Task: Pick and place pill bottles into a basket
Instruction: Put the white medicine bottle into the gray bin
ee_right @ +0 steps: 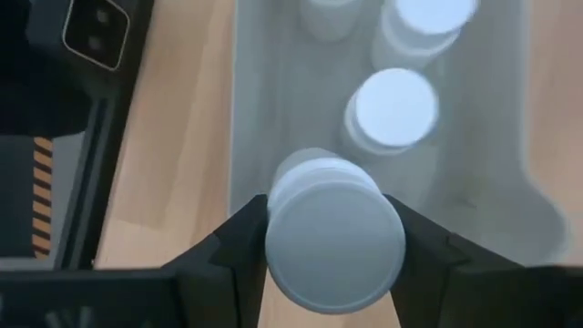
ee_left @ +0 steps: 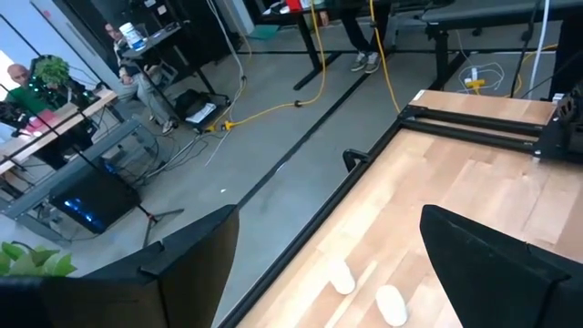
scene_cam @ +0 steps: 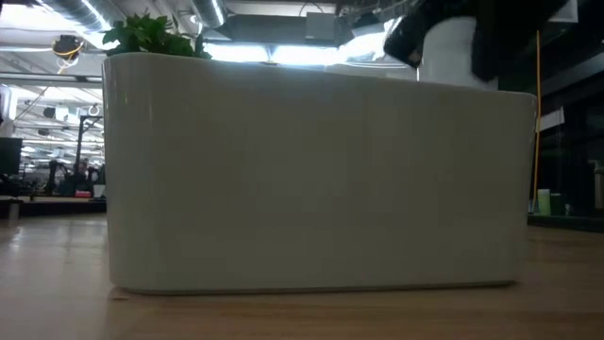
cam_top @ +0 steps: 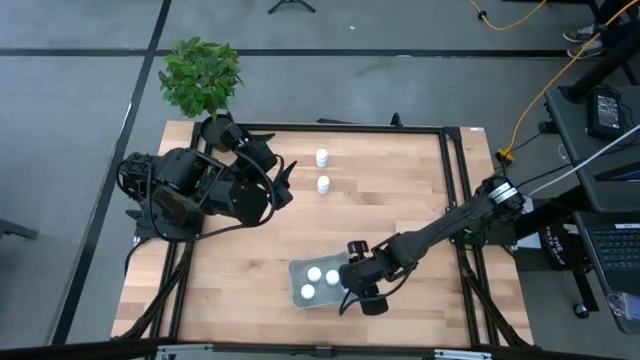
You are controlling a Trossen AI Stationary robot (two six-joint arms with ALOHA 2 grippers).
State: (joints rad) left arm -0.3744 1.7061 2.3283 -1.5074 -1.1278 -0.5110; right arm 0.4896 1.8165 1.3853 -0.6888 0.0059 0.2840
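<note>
The pale grey-blue basket (cam_top: 300, 270) stands near the table's front edge and fills the low view (scene_cam: 311, 179). Three white pill bottles (cam_top: 314, 274) (cam_top: 331, 276) (cam_top: 308, 292) stand in it. My right gripper (cam_top: 354, 287) is shut on another white bottle (ee_right: 335, 239) over the basket's right end; the bottle shows above the rim in the low view (scene_cam: 458, 52). Two more bottles (cam_top: 322, 158) (cam_top: 323, 184) stand upright on the table at the far middle and also show in the left wrist view (ee_left: 341, 276) (ee_left: 392, 305). My left gripper (cam_top: 287, 180) is open and empty just left of them. My right gripper pinches the bottle between its two fingers (ee_right: 239, 239), one on each side just below the cap (ee_right: 335, 273). The fingers come from above, pointing down. The bottle is upright, its upper part above the basket's rim; the basket's wall hides its lower end.
A potted green plant (cam_top: 200, 75) stands at the table's far left corner. A black frame rail (cam_top: 350, 128) runs along the far edge and down the right side (cam_top: 455, 190). Bare wood lies between the basket and the two standing bottles.
</note>
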